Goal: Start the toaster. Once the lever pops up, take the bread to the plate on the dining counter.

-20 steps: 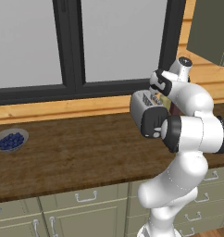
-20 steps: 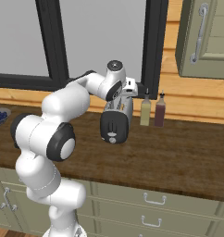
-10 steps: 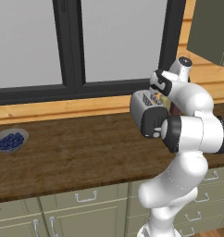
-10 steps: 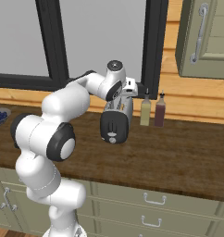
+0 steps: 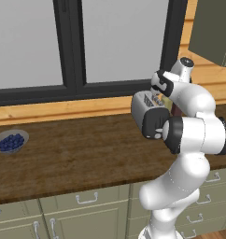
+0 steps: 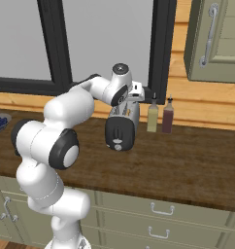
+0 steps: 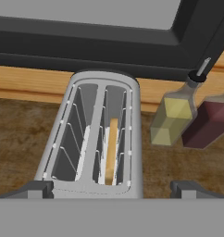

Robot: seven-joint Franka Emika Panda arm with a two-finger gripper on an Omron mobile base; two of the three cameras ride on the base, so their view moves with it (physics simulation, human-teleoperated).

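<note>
Toaster (image 7: 97, 134), boxy brushed metal, thin tan bread (image 7: 112, 150) in slot, jaws released above.

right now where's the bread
The bread stands on edge in the right-hand slot of the toaster in the hand view, on the wood counter below the window, with two bottles to the toaster's right.

No legible text or labels

Silver toaster (image 7: 132, 139) holds tan bread (image 7: 112, 150) upright in its right slot.
</note>
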